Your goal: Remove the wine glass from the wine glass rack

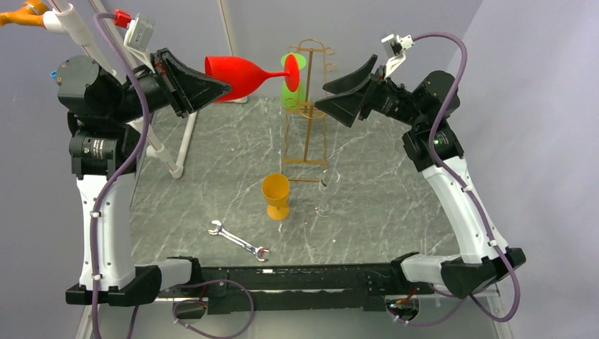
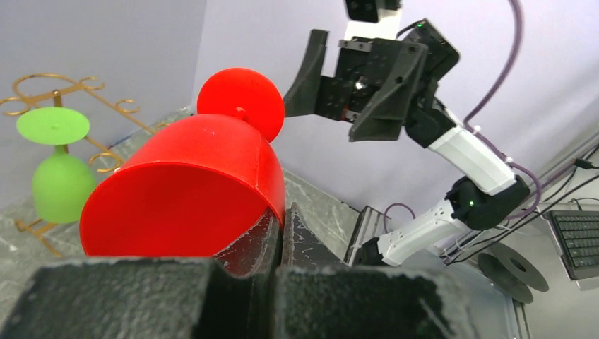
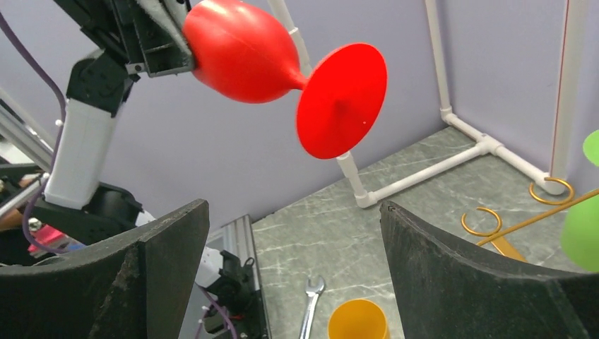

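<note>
Wine glass (image 1: pixel 233 78) in question is the red one, and it's off the wine glass rack (image 1: pixel 309 134) now. It's up in the air, lying on its side to the left of the rack, with the mouth toward the left arm and the foot pointing at the rack. From the top camera the red foot overlaps the rack's upper left side, but both wrist cams show open space between them.

The left gripper (image 1: pixel 212 88) is pinched tight on the rim of the bowl, 1 finger inside and 1 outside, jaws almost together. The right gripper (image 1: pixel 350 90) is spread wide with nothing in it, hovering just right of the rack's upper part and facing the red foot.

As for what's holding what, the rack has 1 green glass (image 1: pixel 289 95) hanging upside down on its left side, foot on top and bowl below. The red bowl's inside just shows plain red in the left wrist view.

On the table (image 1: pixel 395 183), an orange goblet (image 1: pixel 275 191) stands upright just in front of the rack base. A clear glass (image 1: pixel 326 191) stands right beside it, close to the base's front right corner. A wrench (image 1: pixel 239 241) lies flat nearer the arms. A white pipe frame (image 1: pixel 187 138) runs along the back left, behind the left arm.
</note>
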### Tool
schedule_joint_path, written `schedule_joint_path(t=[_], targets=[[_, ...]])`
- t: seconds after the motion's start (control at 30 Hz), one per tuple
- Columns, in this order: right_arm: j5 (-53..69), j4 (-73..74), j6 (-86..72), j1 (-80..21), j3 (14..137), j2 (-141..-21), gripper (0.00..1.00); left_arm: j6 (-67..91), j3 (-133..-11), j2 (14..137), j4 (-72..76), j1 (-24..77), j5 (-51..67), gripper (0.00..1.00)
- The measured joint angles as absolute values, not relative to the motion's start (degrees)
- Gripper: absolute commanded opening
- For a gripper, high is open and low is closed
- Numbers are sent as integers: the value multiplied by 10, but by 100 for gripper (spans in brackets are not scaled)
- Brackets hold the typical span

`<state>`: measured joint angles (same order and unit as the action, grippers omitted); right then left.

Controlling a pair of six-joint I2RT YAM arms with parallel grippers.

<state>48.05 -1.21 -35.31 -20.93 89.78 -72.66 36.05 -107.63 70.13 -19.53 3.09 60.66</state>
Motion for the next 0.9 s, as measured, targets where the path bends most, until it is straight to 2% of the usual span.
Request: schedule_joint_path(t=[0.5, 0.9], targets=[[485, 1, -296, -223, 881, -692, 93, 210, -1174, 738, -450, 31, 488, 0], [484, 24, -272, -230, 877, -690, 93, 142, -1175, 758, -556, 31, 352, 0]])
